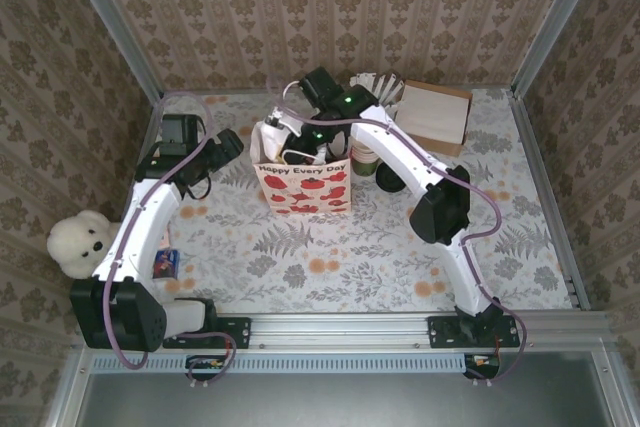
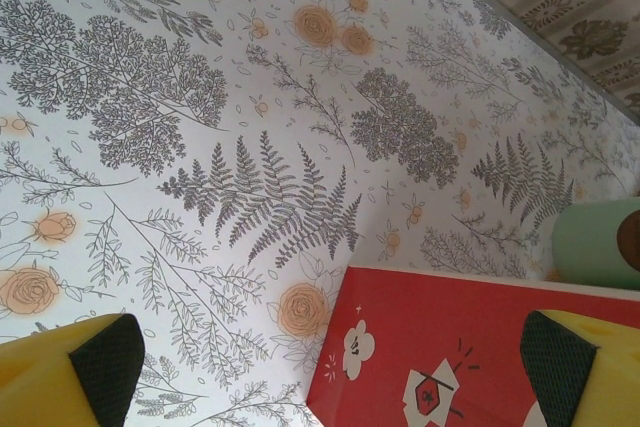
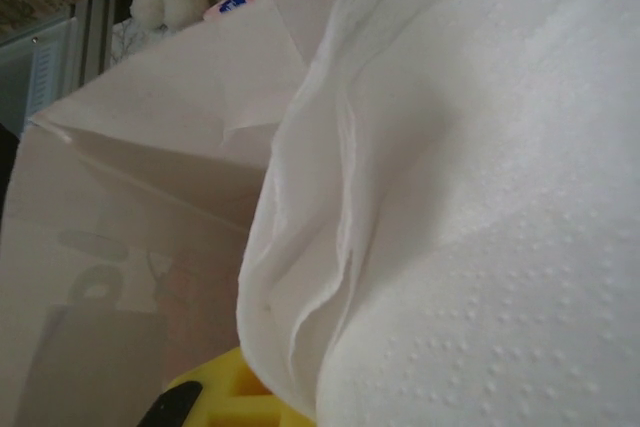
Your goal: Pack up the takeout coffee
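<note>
The takeout coffee is hidden from view. A white gift bag (image 1: 300, 185) printed with red apples stands open in the middle of the table. My right gripper (image 1: 300, 143) reaches down into its mouth and is shut on a white paper napkin (image 3: 470, 197), which covers most of its yellow finger (image 3: 215, 402); the bag's pale inner wall (image 3: 130, 247) lies behind. My left gripper (image 1: 228, 145) hovers high beside the bag's left side, open, with nothing between its pads (image 2: 105, 362). The bag's red lower panel (image 2: 450, 347) lies just ahead of it.
A stack of lidless green cups (image 1: 362, 161) and a loose black lid (image 1: 388, 179) sit right of the bag. A brown box (image 1: 436, 115) stands at the back right. A white teddy bear (image 1: 80, 242) sits at the left edge. A green cup wall (image 2: 598, 243) shows past the bag.
</note>
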Motion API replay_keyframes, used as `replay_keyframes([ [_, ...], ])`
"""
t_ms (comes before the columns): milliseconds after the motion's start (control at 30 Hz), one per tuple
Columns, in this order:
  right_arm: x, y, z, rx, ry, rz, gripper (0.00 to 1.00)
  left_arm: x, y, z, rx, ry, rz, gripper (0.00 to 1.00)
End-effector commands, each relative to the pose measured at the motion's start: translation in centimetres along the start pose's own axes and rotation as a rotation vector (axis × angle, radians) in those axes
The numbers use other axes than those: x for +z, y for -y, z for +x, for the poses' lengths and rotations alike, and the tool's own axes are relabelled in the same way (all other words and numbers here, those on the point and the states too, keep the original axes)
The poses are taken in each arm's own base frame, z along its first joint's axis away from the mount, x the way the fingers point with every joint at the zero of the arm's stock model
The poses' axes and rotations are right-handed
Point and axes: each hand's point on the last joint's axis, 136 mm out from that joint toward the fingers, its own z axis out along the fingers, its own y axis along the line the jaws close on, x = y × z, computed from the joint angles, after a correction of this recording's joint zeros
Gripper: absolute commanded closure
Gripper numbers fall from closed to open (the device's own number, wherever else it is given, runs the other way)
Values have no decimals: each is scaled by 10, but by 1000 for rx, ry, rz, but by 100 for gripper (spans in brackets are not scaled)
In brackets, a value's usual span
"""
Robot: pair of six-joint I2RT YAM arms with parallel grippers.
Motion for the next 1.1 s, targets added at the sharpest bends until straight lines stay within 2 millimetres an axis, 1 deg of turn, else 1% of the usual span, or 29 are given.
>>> replay_keyframes([
  [0, 5, 2, 6, -26, -42, 27, 90, 1, 1, 3, -26, -8, 17, 0],
  [100, 2, 2, 4, -41, -44, 36, 86, 1, 1, 4, -24, -10, 17, 0],
  [167, -3, 1, 2, -54, -41, 46, 80, 1, 1, 3, -22, -8, 17, 0],
  [267, -13, -4, -5, -74, -30, 66, 66, 1, 1, 2, -21, -6, 20, 0],
  [300, -18, -6, -8, -81, -22, 71, 60, 1, 2, 3, -20, -7, 20, 0],
  [367, -27, -11, -13, -92, -5, 77, 56, 2, 1, 3, -21, -9, 20, 0],
  [467, -37, -15, -19, -105, 12, 92, 51, 3, 1, 4, -21, -13, 21, 0],
  [633, -48, -18, -24, -112, 33, 123, 45, 3, 1, 5, -15, -16, 23, 0],
  [700, -52, -18, -27, -111, 48, 135, 45, 3, 1, 5, -13, -15, 22, 0],
  [733, -53, -17, -28, -111, 54, 149, 47, 3, 1, 5, -13, -15, 23, 0],
  [767, -54, -14, -28, -111, 58, 166, 52, 3, 1, 4, -13, -13, 23, 0],
  [800, -53, -12, -28, -110, 58, 178, 61, 4, 2, 5, -13, -15, 25, 0],
  [833, -52, -9, -26, -105, 54, 189, 71, 4, 2, 5, -12, -15, 27, 0],
  [900, -47, -6, -21, -93, 37, 190, 83, 4, 3, 6, -14, -19, 31, 0],
  [967, -40, -3, -15, -84, 9, 201, 90, 4, 3, 6, -15, -22, 34, 0],
  [1067, -29, 5, -3, -72, -40, 221, 94, 3, 6, 7, -15, -28, 47, 0],
])
